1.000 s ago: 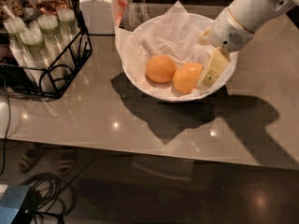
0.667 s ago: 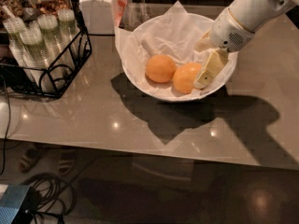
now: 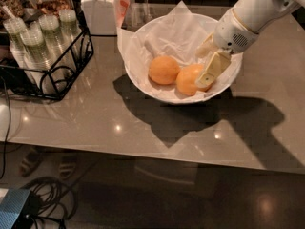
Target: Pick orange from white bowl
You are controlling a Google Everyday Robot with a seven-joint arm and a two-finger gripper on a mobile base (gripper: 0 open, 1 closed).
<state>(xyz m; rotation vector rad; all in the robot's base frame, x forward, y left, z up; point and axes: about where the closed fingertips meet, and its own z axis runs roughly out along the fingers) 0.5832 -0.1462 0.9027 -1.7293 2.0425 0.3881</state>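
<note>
The pincer (image 3: 205, 67) has eased lower-left, spread apart and gripping nothing, its near finger (image 3: 211, 70) at the orange (image 3: 187, 81), which lies in the white bowl (image 3: 143, 85) on the tabletop (image 3: 95, 123).

The robot's pale hand (image 3: 204, 69), at 3 o'clock inside the large round white paper-lined bowl (image 3: 143, 87), hides the right side of the wider smooth orange (image 3: 187, 80). The picture's left edge cuts off the black wire rack (image 3: 33, 97).

Glossy table (image 3: 143, 128), smooth bowl (image 3: 157, 95) w/ crumpled paper (image 3: 167, 37), plastic hand (image 3: 206, 67) at orange (image 3: 187, 80)
</note>
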